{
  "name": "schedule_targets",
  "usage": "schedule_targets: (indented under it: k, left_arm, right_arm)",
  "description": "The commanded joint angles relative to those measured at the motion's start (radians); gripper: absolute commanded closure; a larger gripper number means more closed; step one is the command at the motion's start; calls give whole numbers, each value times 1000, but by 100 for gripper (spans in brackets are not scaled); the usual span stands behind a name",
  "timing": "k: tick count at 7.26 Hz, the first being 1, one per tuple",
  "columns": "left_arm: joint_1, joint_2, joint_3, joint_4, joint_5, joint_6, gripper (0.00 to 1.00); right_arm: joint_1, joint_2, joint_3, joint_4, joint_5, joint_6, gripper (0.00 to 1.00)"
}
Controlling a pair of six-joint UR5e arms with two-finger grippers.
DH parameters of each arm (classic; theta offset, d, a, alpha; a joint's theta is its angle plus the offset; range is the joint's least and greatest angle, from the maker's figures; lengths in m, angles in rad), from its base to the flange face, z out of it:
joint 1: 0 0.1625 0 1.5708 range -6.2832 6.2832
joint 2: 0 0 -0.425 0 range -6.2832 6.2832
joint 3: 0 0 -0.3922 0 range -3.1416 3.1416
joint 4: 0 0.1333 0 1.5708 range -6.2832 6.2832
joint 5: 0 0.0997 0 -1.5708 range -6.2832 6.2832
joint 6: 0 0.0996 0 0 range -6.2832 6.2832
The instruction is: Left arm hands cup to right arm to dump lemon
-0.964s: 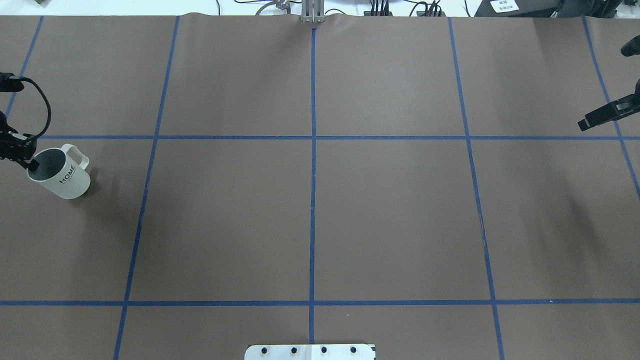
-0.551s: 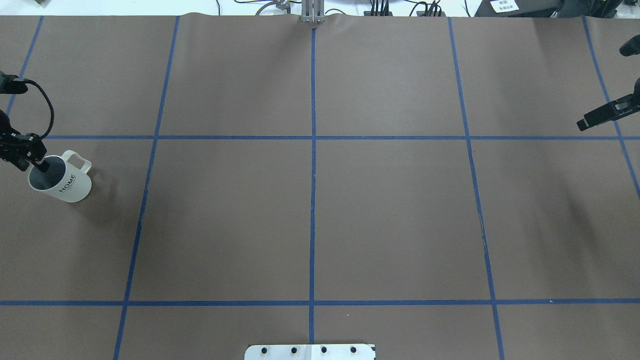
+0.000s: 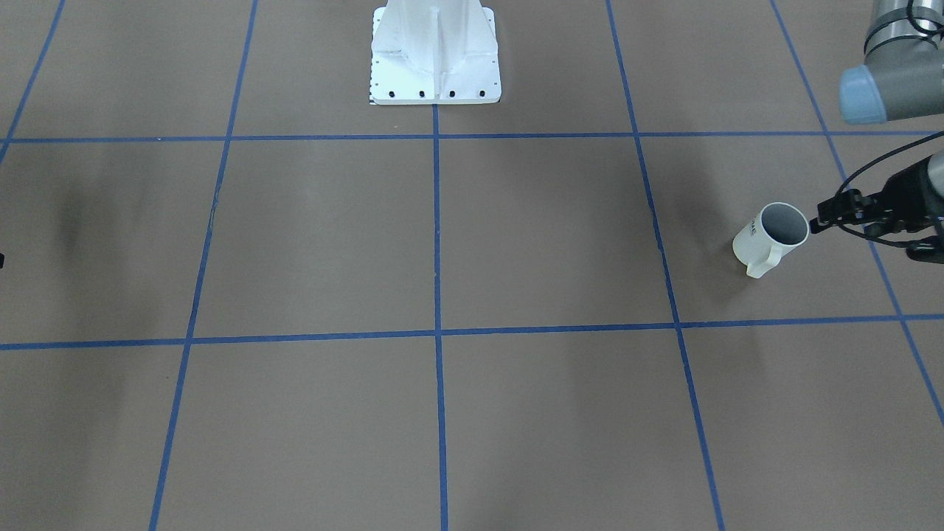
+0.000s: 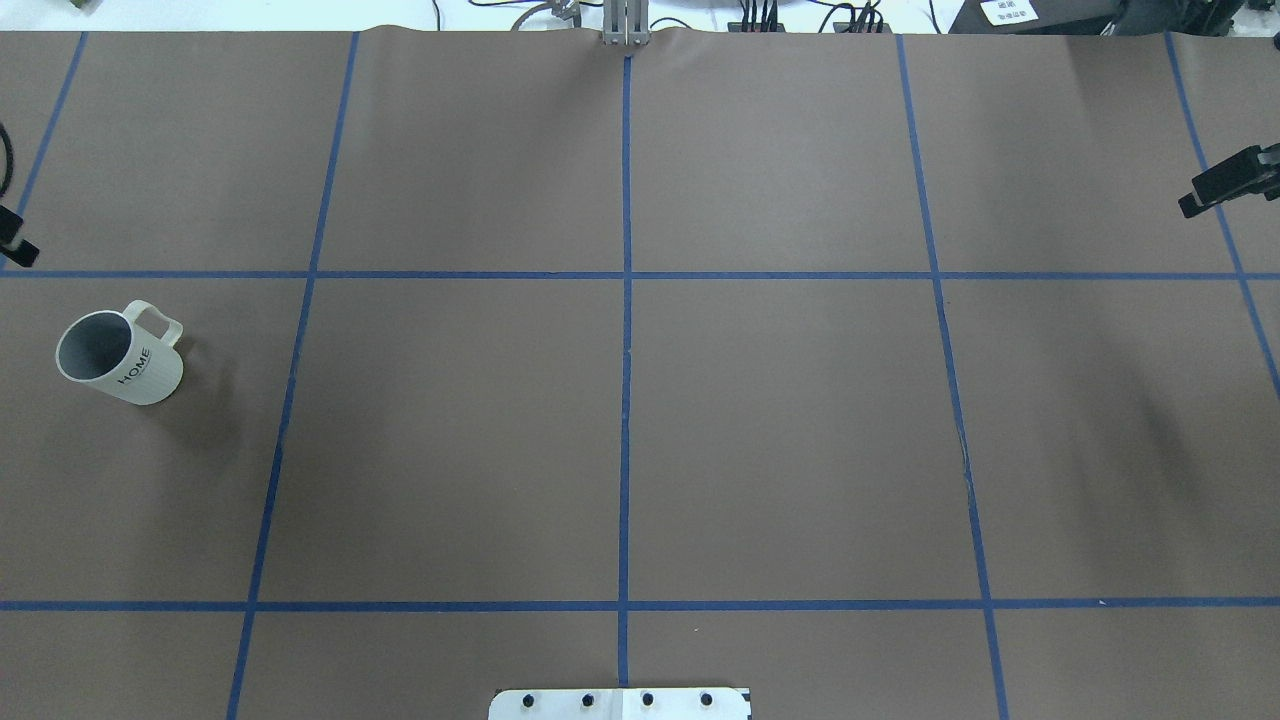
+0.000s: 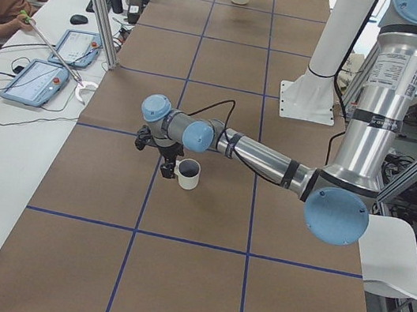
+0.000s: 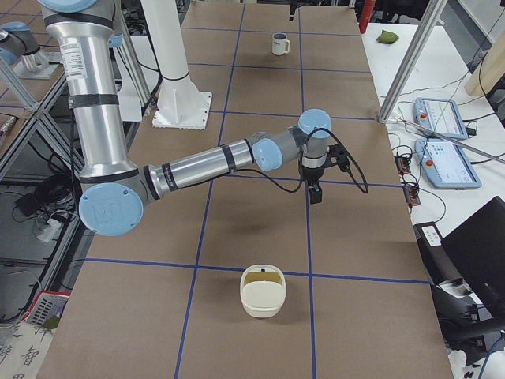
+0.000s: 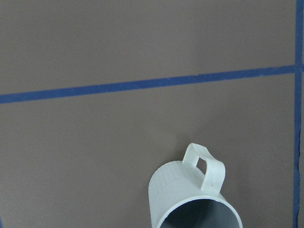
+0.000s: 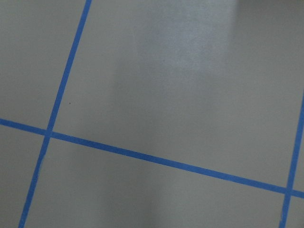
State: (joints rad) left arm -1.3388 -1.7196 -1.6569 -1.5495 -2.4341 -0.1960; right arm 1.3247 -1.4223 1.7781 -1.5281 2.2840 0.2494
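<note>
The cup (image 4: 120, 356) stood upright on the brown table (image 4: 780, 430), far out on the robot's left. It was in the grid square just on the robot's side of the cross line of blue tape (image 4: 470, 275). Its squared handle pointed away from the robot, and the lettering HOME faced the table's centre. The grey inside lay open to the overhead camera, with the rim free all round.

The left arm (image 5: 272, 157) reached out well above the table. The left gripper (image 3: 817, 223) hung higher than the cup, on the side away from the table's centre. We could not tell whether its fingers were spread or pressed together, since the wrist view showed only the cup and tape.

The right arm (image 6: 205, 164) stretched over the robot's right end of the table, well apart from the cup. The right gripper (image 6: 316, 194) pointed down, and we could not tell its state either.

Near it stood a cream tub (image 6: 263, 292) whose inside showed dull yellow-green. We could not tell whether that was the lemon.
</note>
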Motion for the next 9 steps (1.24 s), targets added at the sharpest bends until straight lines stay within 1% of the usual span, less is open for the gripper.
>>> schedule_targets:
  k: [1, 2, 3, 4, 5, 6, 8, 9]
  left_arm:
    - [-146, -9, 87, 3, 1, 132, 0]
    - [-193, -15, 142, 3, 1, 233, 0]
    - [-226, -15, 166, -1, 6, 266, 0]
    - [-229, -12, 169, 0, 56, 247, 0]
    - [-232, -15, 152, -4, 125, 174, 0]
    - [-234, -14, 137, 0, 141, 152, 0]
    - [-229, -11, 140, -9, 139, 150, 0]
    - [-232, -11, 111, -6, 133, 153, 0]
  right_arm:
    - [59, 11, 36, -116, 2, -79, 0]
    - [95, -4, 40, -139, 5, -140, 0]
    - [115, -57, 50, -152, 3, -156, 0]
    - [138, -117, 82, -149, 3, -157, 0]
    - [164, -156, 92, -150, 5, -157, 0]
    - [165, -187, 101, -153, 6, -156, 0]
    - [165, -178, 92, -145, 22, -141, 0]
    - [165, -137, 86, -155, 17, -139, 0]
